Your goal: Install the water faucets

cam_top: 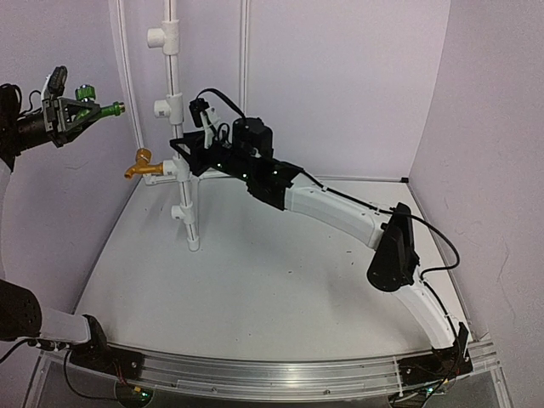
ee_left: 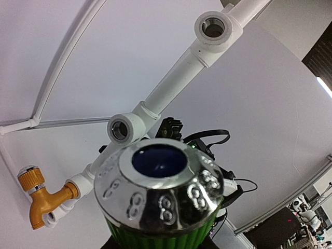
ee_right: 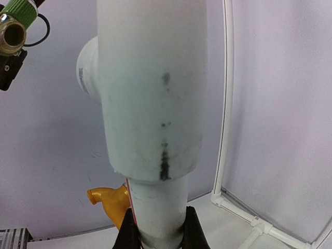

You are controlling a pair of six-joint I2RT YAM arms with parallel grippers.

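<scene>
Fingers [ee_right: 193, 232] of the right gripper [ee_right: 158, 239] are clamping the white pipe [ee_right: 155, 207]; the left gripper [cam_top: 87, 109] is holding the green faucet [cam_top: 109, 109], apparently by its body.

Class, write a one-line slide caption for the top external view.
Left jaws hold the green faucet aloft; right jaws clamp the white pipe beside the mounted brass faucet.

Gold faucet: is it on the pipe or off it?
On. The gold faucet sits plugged into a white fitting on the pipe, spout turned down.
</scene>
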